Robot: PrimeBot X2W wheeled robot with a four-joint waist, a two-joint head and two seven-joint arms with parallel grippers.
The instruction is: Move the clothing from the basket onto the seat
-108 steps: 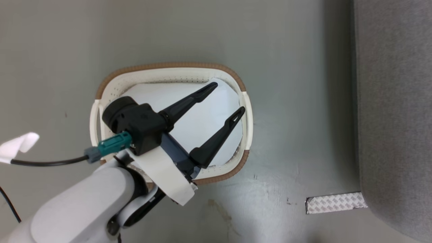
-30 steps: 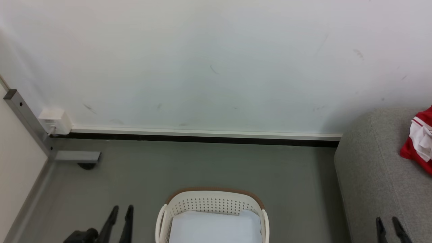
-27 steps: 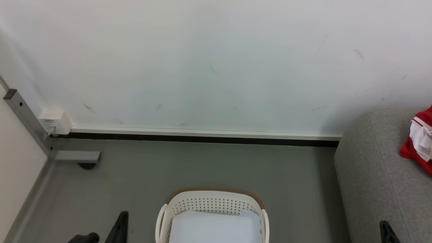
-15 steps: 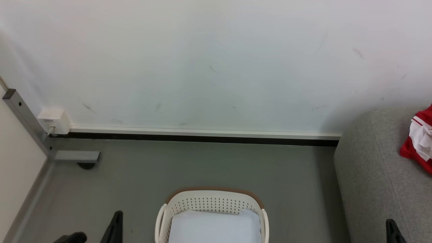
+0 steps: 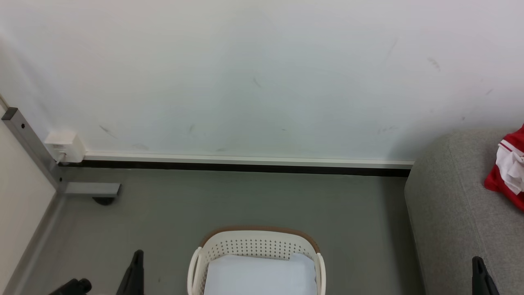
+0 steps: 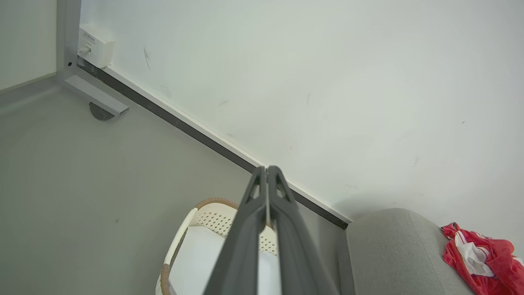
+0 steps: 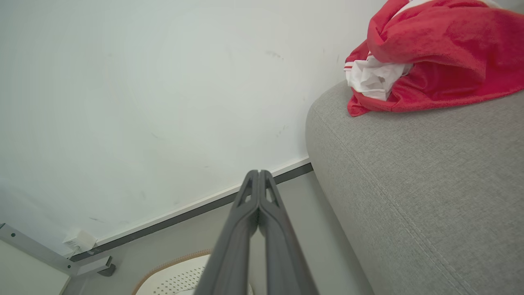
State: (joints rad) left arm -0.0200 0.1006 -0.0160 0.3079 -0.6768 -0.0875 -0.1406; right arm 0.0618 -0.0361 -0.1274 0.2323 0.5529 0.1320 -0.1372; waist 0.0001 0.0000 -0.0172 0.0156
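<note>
The red clothing [image 5: 507, 174] with white panels lies crumpled on the grey seat [image 5: 454, 213] at the right; it also shows as the clothing [image 7: 430, 57] on the seat [image 7: 409, 196] and as the clothing [image 6: 479, 256]. The cream basket [image 5: 256, 246] with a brown rim stands on the floor at the bottom centre, holding only a pale pad [image 5: 258, 274]. My left gripper [image 5: 137, 256] is low left of the basket, shut and empty, as the left wrist view [image 6: 267, 169] confirms. My right gripper [image 5: 477, 262] is at the lower right before the seat, shut and empty [image 7: 259, 172].
A white wall [image 5: 262, 73] with a dark baseboard runs behind the basket. A grey metal post [image 5: 28, 143] with a foot and a white socket box [image 5: 63, 145] stand in the left corner. Grey floor [image 5: 245, 200] lies between basket and wall.
Both grippers have gone from open to shut and risen. The basket, the pad and the clothing on the seat have stayed in place.
</note>
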